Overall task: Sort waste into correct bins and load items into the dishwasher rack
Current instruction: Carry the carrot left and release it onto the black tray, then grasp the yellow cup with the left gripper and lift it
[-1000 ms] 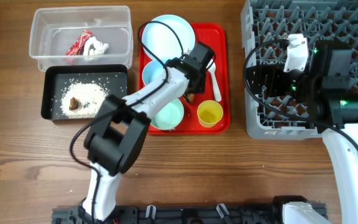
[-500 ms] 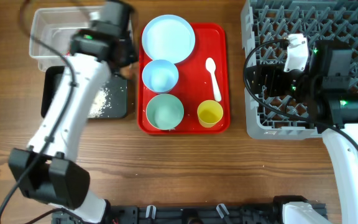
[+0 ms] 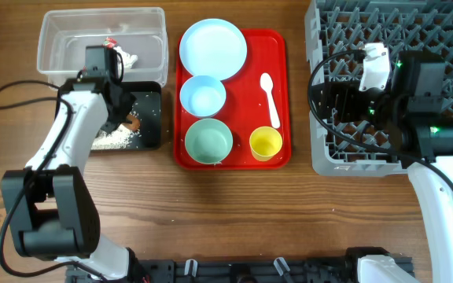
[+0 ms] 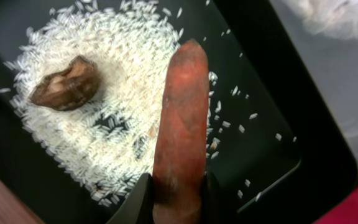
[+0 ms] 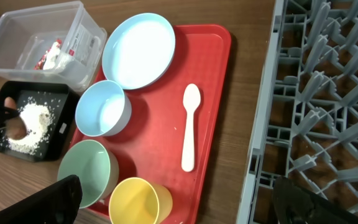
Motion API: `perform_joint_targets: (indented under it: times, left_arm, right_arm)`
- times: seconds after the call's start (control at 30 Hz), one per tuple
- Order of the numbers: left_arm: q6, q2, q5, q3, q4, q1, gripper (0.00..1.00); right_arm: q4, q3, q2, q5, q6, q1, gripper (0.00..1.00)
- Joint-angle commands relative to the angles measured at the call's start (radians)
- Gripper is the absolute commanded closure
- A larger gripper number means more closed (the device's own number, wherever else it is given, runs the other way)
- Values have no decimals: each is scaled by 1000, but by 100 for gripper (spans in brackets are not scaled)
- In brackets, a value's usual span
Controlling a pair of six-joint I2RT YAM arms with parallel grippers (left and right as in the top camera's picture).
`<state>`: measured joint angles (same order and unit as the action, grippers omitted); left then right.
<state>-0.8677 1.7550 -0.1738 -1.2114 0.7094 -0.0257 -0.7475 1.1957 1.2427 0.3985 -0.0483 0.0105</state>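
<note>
My left gripper (image 3: 123,116) is shut on the orange-brown carrot piece (image 4: 182,124) and holds it just above the black tray (image 3: 152,135). In the tray lie white rice (image 4: 104,93) and a dark food lump (image 4: 67,81). The clear tub (image 3: 61,47) behind it holds the red wrapper with white paper (image 5: 48,56). On the red tray (image 3: 278,47) sit the pale blue plate (image 3: 213,49), blue bowl (image 3: 203,94), mint bowl (image 3: 208,140), yellow cup (image 3: 266,143) and white spoon (image 3: 268,98). My right gripper (image 5: 185,205) is open and empty over the left edge of the grey rack (image 3: 368,23).
The rack fills the right side of the table, its pegs upright. The tub and black tray stand one behind the other at the far left, close to the red tray. Bare wooden table lies along the front.
My left arm swung from the red tray leftward to the black tray, carrying the carrot piece. The right arm has not moved.
</note>
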Motion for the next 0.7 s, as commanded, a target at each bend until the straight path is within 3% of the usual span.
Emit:
perform_joint_targets:
  times: [0.0, 0.3, 0.6, 0.67]
  left_arm:
    - [-39, 0, -1, 56, -63, -5, 95]
    - [-37, 0, -18, 69, -78, -5, 66]
    - [-29, 0, -17, 69, -91, -5, 66]
    - [86, -9, 40, 46, -108, -5, 64]
  right_arm:
    - [1, 19, 10, -10, -5, 2, 1]
    - [-1, 19, 10, -10, -5, 2, 0]
    - [-1, 19, 11, -10, -5, 2, 0]
    - [-1, 19, 10, -11, -4, 2, 0]
